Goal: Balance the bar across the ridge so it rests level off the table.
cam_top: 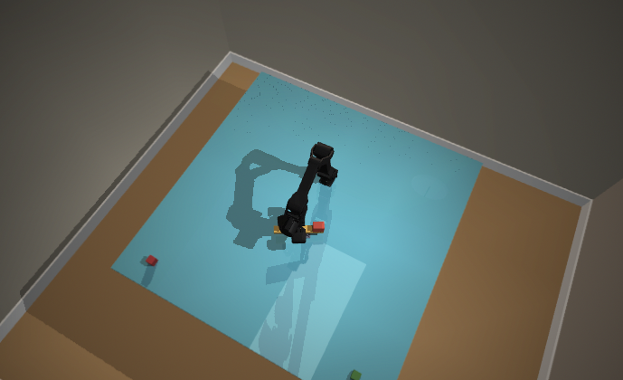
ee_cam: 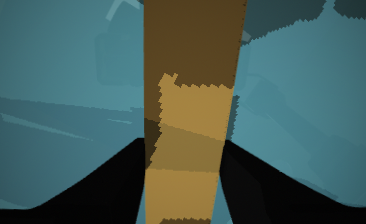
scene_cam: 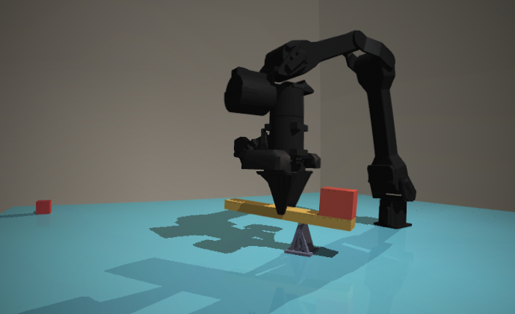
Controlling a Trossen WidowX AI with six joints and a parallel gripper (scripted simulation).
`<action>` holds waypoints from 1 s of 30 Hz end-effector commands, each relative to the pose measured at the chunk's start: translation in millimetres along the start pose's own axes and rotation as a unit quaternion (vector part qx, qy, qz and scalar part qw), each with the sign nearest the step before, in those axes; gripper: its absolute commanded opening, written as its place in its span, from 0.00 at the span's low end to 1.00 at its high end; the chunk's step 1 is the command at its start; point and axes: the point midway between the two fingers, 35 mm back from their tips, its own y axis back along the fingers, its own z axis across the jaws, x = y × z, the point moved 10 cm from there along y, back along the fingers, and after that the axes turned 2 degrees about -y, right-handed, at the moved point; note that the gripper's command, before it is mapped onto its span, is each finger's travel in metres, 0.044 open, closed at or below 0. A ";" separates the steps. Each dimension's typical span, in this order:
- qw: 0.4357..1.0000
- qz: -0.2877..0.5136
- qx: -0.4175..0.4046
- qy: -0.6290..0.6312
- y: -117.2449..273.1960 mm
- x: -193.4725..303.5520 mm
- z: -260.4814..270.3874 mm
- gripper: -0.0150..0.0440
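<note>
The blue surface point(scene_cam: 95, 265) lay wide under everything, with brown borders and a grey rim visible from the top view. The black arm point(scene_cam: 383, 128) rose from its base at the back, bent over at the top, and pointed straight down. Its gripper point(scene_cam: 282, 210) was clamped on the yellow bar point(scene_cam: 251, 207), the two dark fingers pressing the bar's sides in the wrist view.

The bar sat across the ridge point(scene_cam: 301, 241), a small grey-purple wedge standing on the surface, and it touched the surface nowhere. The grasp lay a little to the camera's left of the ridge in the exterior view. A red block point(scene_cam: 338, 202) stood on the bar's right end.

Well apart, a small red cube point(scene_cam: 43, 206) rested on the surface far to the left, and a small green cube point(cam_top: 354, 375) sat near the lower edge of the top view.
</note>
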 end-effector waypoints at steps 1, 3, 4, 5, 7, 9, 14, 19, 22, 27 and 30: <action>1.000 0.000 0.001 -0.001 -2.1 0.1 -0.5 0.25; 1.000 0.000 0.001 -0.001 -2.3 0.1 -0.5 0.25; 1.000 0.000 0.001 -0.001 -2.3 0.1 -0.5 0.25; 1.000 0.000 0.001 -0.001 -2.4 0.1 -0.5 0.25; 1.000 0.000 0.001 -0.001 -2.6 0.1 -0.6 0.25; 1.000 0.000 0.001 -0.001 -2.8 0.1 -0.6 0.25; 1.000 0.000 0.001 -0.001 -3.3 0.0 -0.6 0.25; 1.000 0.000 0.001 -0.001 -3.6 0.0 -0.7 0.25; 1.000 0.000 0.001 -0.001 -3.9 0.0 -0.7 0.25; 1.000 0.000 0.001 -0.001 -4.3 0.0 -0.7 0.25; 1.000 0.000 0.001 -0.001 -4.6 -0.1 -0.7 0.25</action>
